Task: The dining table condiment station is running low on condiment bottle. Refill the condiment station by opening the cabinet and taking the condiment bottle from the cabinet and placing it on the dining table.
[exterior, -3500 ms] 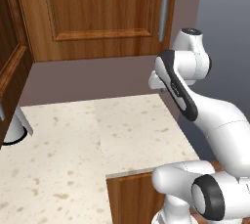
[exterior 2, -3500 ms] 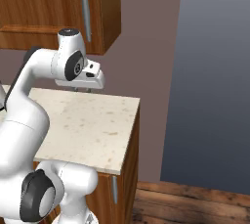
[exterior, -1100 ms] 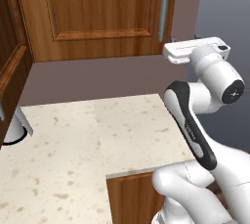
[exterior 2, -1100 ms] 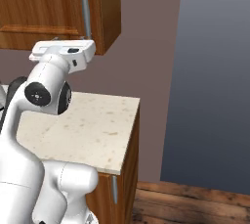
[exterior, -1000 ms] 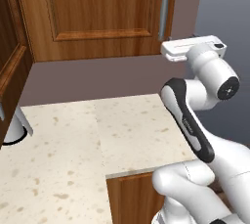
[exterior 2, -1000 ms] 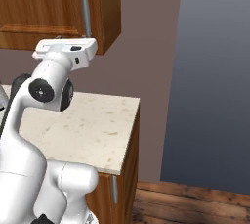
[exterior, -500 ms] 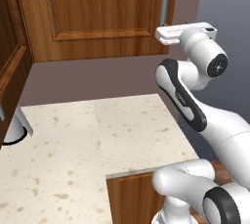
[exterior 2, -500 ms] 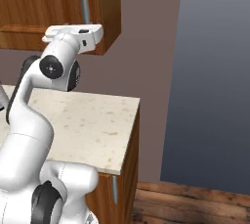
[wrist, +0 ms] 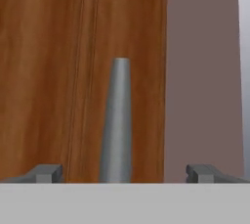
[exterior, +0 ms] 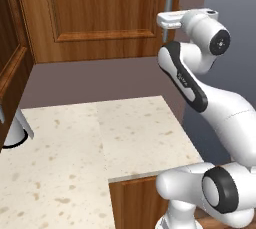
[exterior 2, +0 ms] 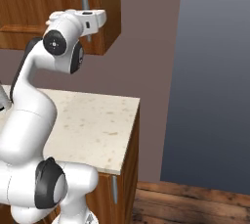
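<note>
Closed cabinet [exterior: 100, 18], contents hidden; gripper [wrist: 119, 173] jaws spread wide either side of its handle [wrist: 117, 125].

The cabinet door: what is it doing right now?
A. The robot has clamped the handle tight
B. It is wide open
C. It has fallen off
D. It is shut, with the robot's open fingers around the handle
D. The cabinet door is flat and closed, and in the hand view the handle stands between the spread tips of the gripper, which do not touch it.
</note>
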Robot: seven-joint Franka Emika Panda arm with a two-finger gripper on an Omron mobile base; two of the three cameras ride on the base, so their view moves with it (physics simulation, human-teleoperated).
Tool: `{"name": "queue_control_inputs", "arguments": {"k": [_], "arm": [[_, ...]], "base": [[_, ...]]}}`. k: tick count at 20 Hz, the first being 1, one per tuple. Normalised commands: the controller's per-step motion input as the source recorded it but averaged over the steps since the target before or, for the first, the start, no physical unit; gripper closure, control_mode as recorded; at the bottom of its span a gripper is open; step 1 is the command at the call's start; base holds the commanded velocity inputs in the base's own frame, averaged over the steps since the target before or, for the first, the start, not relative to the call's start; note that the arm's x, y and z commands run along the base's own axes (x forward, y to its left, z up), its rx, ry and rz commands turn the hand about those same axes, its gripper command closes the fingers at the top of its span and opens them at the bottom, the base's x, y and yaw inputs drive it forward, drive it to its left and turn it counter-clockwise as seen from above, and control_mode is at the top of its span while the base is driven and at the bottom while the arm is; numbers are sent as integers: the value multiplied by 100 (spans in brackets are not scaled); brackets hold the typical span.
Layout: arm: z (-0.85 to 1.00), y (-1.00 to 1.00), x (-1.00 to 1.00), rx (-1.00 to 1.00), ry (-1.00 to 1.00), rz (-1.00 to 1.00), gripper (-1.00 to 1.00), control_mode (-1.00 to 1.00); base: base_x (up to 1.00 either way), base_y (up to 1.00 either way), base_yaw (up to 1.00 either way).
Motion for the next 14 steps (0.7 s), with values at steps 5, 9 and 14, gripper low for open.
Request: {"name": "queue_control_inputs", "arguments": {"k": [5,9,14], "arm": [[10,3,25,0,9,0,-100,-100],[0,15,29,0,9,-1,-100,-100],[1,25,41,0,11,-6,-100,-100]], "base": [[0,0,0],[0,0,0],[0,0,0]]}}
